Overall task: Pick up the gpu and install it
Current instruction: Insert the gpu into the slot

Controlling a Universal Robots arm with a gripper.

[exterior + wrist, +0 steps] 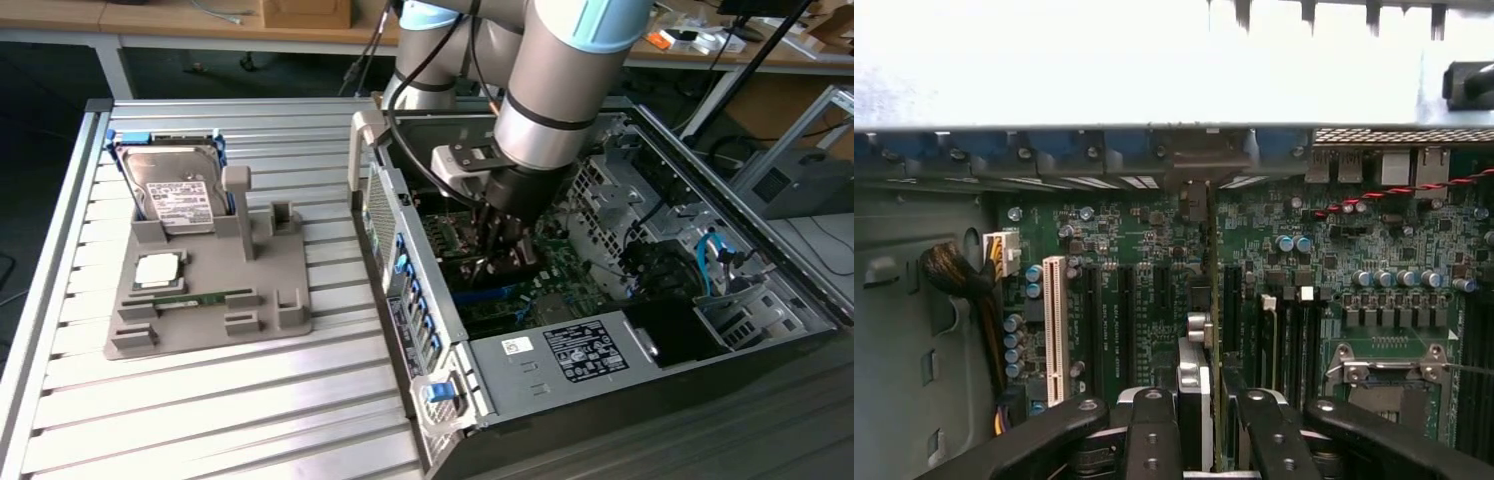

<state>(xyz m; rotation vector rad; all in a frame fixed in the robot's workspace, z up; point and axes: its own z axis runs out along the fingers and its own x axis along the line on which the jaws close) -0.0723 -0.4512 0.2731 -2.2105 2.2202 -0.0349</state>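
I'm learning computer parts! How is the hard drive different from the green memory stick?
The hard drive is a big silver box with a white label; the memory stick is small, thin and green. The hard drive stands propped up; the memory stick lies flat. Both sit on the grey holder.

You see a ribbed metal desk (200, 400) carrying two things: a grey parts holder (214, 300) on the exterior view's left, and an open computer case (601, 300) on its right.
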